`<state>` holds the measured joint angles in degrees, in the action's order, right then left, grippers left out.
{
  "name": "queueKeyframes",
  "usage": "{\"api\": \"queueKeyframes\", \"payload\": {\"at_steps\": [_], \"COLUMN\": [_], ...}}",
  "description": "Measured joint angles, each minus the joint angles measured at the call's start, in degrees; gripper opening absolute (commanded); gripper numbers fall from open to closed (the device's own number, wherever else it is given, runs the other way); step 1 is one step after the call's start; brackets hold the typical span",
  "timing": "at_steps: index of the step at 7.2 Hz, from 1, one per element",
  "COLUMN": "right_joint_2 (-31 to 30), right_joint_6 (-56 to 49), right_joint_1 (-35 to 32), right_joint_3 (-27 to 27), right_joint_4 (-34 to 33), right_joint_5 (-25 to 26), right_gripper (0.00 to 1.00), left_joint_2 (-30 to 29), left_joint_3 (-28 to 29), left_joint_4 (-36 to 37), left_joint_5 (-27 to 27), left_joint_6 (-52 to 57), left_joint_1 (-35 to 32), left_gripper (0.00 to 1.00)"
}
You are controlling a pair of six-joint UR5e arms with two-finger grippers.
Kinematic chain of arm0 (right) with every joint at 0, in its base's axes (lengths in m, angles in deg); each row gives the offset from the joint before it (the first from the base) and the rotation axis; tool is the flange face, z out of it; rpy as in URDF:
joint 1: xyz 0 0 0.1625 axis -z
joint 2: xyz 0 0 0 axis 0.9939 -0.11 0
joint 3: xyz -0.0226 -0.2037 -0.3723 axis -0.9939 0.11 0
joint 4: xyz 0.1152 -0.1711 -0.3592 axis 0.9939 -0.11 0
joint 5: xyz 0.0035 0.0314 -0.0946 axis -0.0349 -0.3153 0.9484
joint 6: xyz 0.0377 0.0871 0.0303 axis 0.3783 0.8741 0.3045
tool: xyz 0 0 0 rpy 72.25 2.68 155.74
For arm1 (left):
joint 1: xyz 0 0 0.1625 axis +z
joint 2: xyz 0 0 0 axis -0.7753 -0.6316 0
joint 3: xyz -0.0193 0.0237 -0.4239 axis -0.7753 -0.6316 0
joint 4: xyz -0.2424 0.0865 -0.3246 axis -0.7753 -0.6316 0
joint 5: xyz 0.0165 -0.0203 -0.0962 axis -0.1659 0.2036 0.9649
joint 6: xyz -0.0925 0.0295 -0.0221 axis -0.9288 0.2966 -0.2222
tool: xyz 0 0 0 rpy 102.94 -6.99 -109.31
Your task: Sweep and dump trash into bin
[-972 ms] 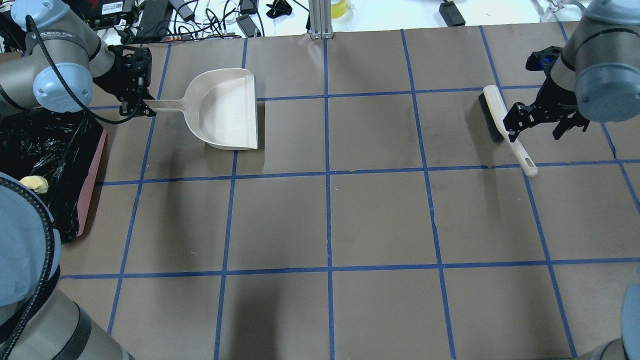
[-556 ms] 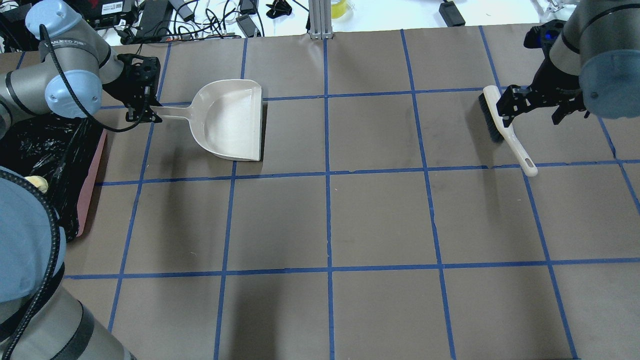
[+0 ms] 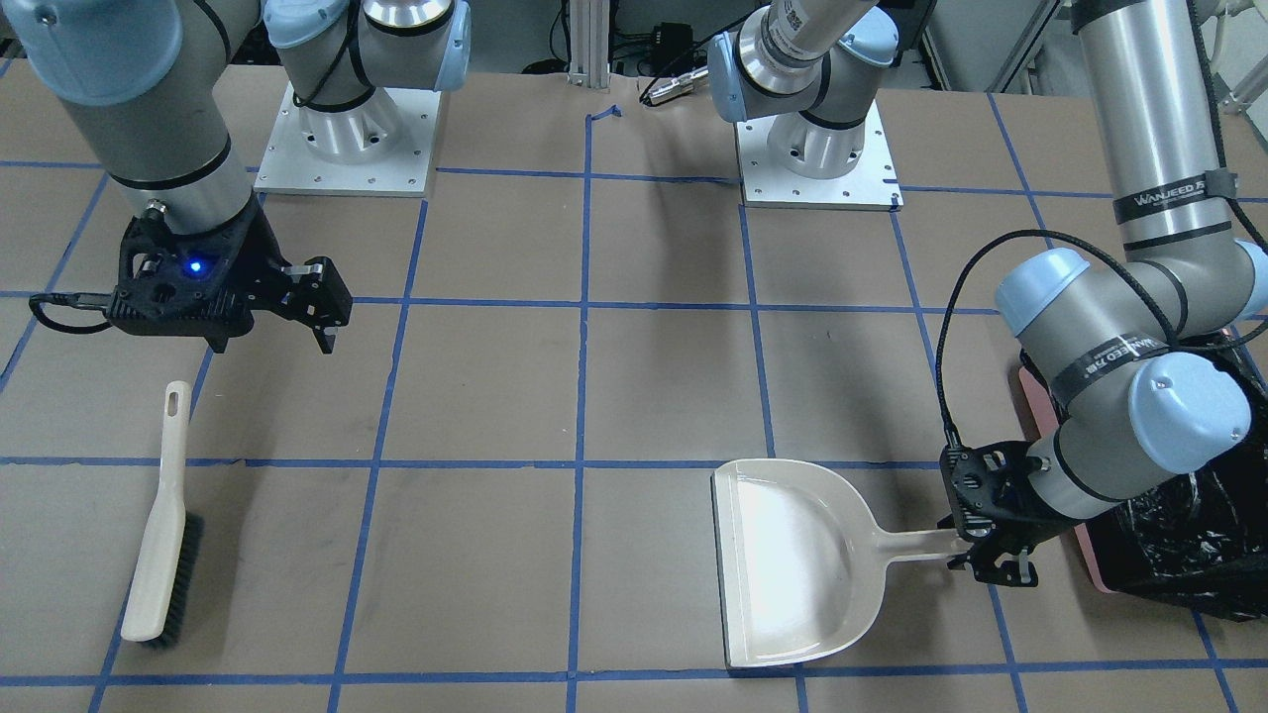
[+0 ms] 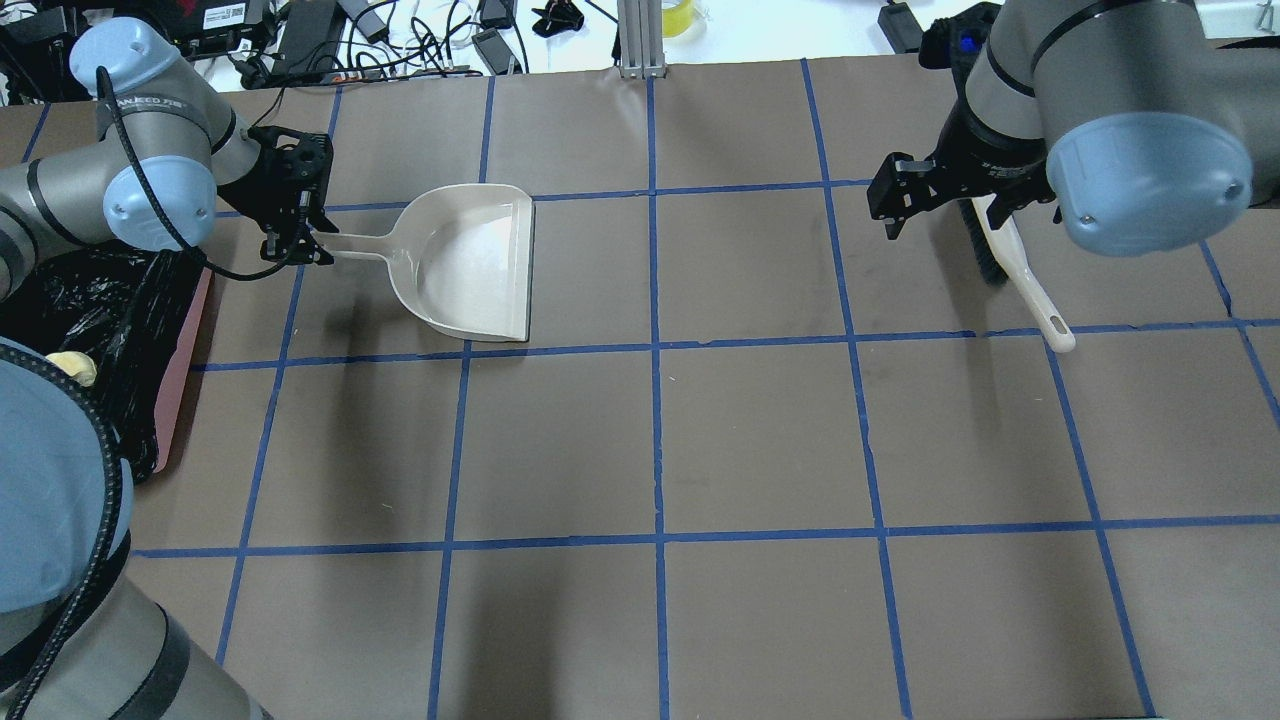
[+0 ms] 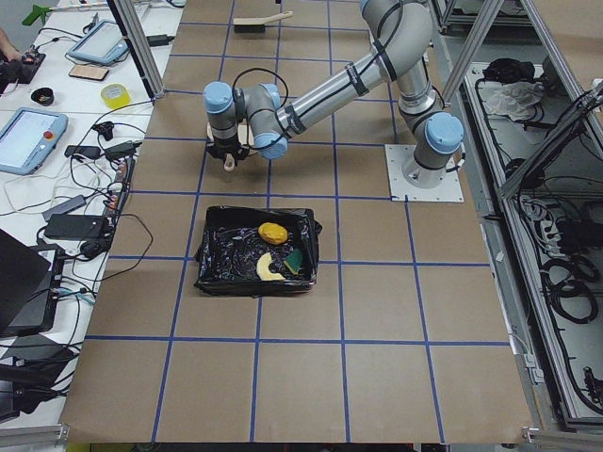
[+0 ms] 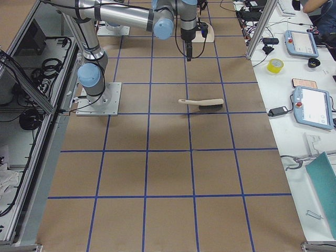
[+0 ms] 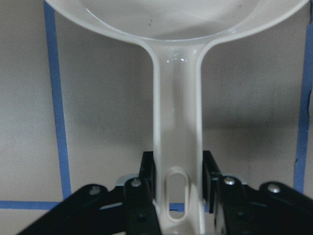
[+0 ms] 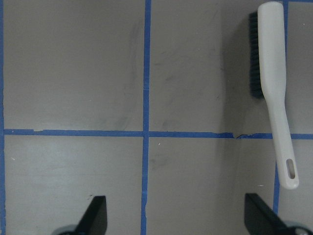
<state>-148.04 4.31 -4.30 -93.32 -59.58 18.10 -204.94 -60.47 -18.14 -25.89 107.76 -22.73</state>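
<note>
Clamps the handle of the dustpan point(image 4: 470, 265) in the left gripper point(image 7: 178, 178); holds the right gripper point(image 8: 177, 215) spread and empty over the table point(image 4: 760, 440) near the brush point(image 8: 273, 73). Shows the bin point(image 5: 254, 285) at the table's left end, long axis running away from the robot, close beside the left gripper on its outer side, with the trash point(image 5: 273, 232) lying inside.

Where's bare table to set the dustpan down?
Between the dustpan and the brush the squares are bare, as is the whole table half nearer the robot. Crowded only at the left edge: bin, left pincer and dustpan handle.
</note>
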Motion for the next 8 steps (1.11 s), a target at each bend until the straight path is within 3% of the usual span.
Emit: {"api": "queueKeyframes", "payload": {"at_steps": [4, 6, 8], "right_joint_2": [-4.64, -7.97, -10.57], "right_joint_6": [0.09, 0.11, 0.17], "right_joint_1": [-0.26, -0.35, -0.41], "right_joint_3": [-0.30, -0.32, -0.31], "right_joint_4": [5.81, 8.96, 10.94], "right_joint_5": [-0.29, -1.53, -6.75], "right_gripper": [1.00, 1.00, 1.00], "left_joint_2": [5.38, 9.73, 14.83], "left_joint_3": [1.51, 2.08, 2.10], "left_joint_4": [-4.47, -7.63, -10.02], "left_joint_5": [-0.21, -0.40, -0.37], "left_joint_6": [-4.89, -19.86, -40.46], "left_joint_1": [-1.27, -5.76, -9.55], "left_gripper": [1.00, 1.00, 1.00]}}
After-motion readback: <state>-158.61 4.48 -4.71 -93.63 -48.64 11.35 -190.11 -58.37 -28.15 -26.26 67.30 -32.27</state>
